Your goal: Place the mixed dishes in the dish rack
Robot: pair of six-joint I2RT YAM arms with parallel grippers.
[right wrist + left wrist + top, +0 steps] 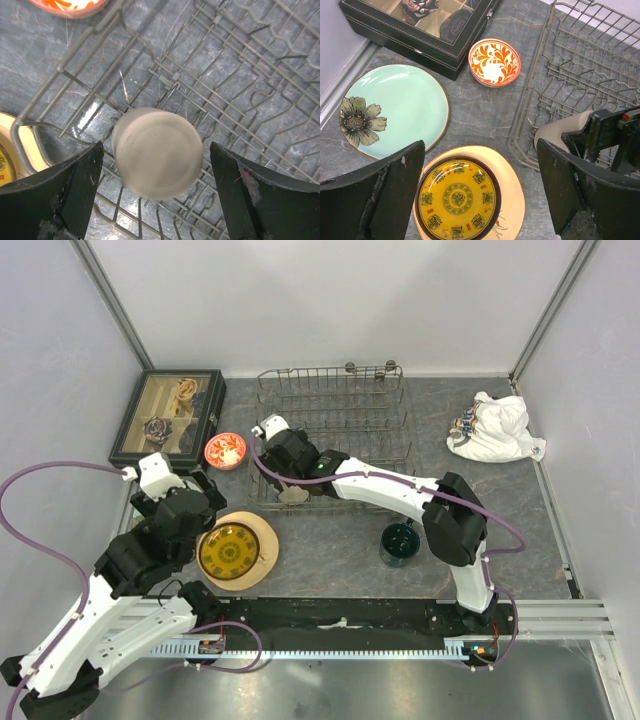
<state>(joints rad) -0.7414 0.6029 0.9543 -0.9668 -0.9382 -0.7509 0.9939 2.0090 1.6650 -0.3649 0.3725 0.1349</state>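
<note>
Checking the cell: beige cup sat in rack, both grippers spread

- Room: pale plain wall panels on three sides, aluminium posts in the back corners.
- Surface: grey marbled table top [330, 575], matte, with a metal rail along the near edge.
- dish rack [335, 430]: grey wire, at back centre of the table.
- Display box [168, 417]: dark, glass-topped, in the back left corner just left of the rack.
- White cloth bundle [495, 427]: back right, well apart from the rack.
- pale green flowered plate [395, 107]: flat on the table, in front of the box.
- yellow plate [457, 197]: lay on the tan plate [512, 185], near the rack's near-left corner.
- dark green mug [400, 543]: upright on the table, in front of the rack.
- beige cup [157, 152]: in the rack's near-left corner, flat closed end facing the wrist camera.
- small red-orange bowl [495, 61]: on the table between box and rack.
- right gripper [156, 150]: fingers spread either side of the cup, a thin gap each side, no grip.
- left gripper [480, 150]: fingers wide apart, empty, above the stacked plates.
</note>
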